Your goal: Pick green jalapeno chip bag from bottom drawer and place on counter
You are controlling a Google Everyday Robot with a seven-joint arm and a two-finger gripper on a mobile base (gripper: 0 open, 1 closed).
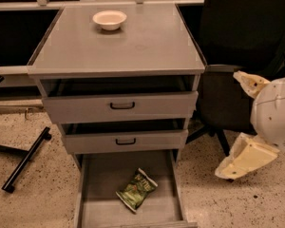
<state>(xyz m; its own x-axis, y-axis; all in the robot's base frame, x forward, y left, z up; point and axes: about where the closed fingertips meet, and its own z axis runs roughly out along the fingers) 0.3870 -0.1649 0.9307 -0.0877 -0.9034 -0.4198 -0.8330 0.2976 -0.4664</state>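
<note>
The green jalapeno chip bag (pixel 136 189) lies flat on the grey floor of the open bottom drawer (pixel 97 194), slightly right of the middle. The counter (pixel 147 42) is the grey top of the cabinet. My gripper (pixel 228 125) is at the right of the cabinet, beside the drawers and level with them, well apart from the bag. Its two cream fingers (pixel 246 158) are spread wide and hold nothing.
A cream bowl (pixel 109 19) stands at the back of the counter. The two upper drawers (pixel 121 106) with black handles are slightly pulled out. A black office chair (pixel 232 37) stands behind my gripper. A black chair leg (pixel 26 158) lies on the speckled floor at the left.
</note>
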